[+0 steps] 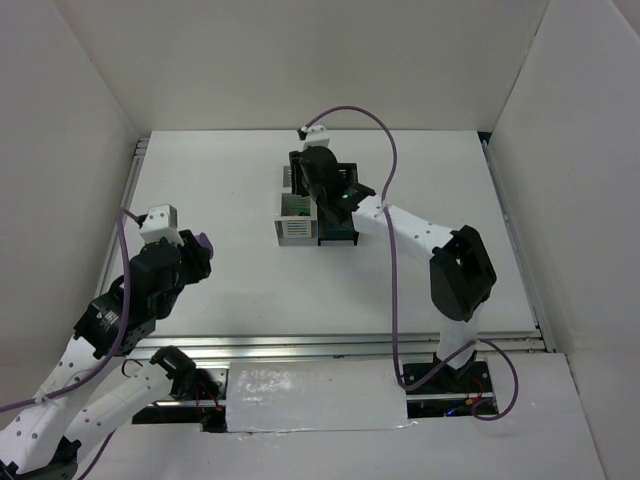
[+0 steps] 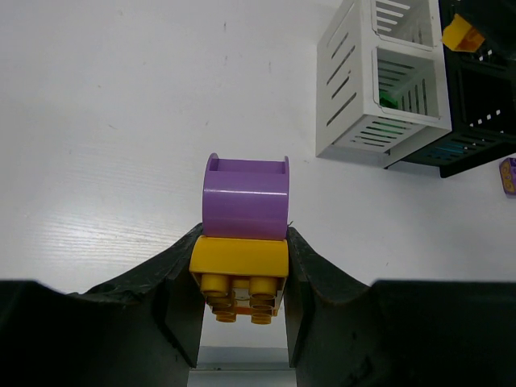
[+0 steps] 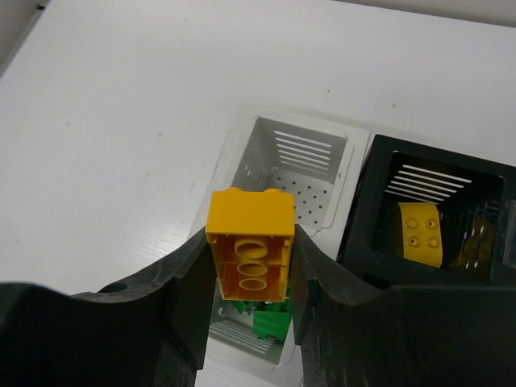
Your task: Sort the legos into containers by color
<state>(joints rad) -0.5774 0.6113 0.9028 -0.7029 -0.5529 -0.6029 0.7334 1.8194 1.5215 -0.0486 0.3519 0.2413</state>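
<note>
My left gripper (image 2: 242, 278) is shut on a yellow brick (image 2: 239, 258) with a purple brick (image 2: 245, 197) joined to it, held above the bare table left of the bins; the purple shows in the top view (image 1: 203, 243). My right gripper (image 3: 251, 270) is shut on a yellow brick (image 3: 250, 234) and hangs over the near white bin (image 3: 242, 339), which holds green bricks (image 3: 270, 318). The 2x2 block of bins (image 1: 296, 230) stands mid-table. A black bin (image 3: 379, 201) holds a curved yellow brick (image 3: 419, 234). The far white bin (image 3: 266, 145) looks empty.
A loose purple brick (image 2: 508, 176) lies on the table beside the black bins (image 2: 476, 141). White walls enclose the table on three sides. The right arm (image 1: 420, 235) stretches across from the right to the bins.
</note>
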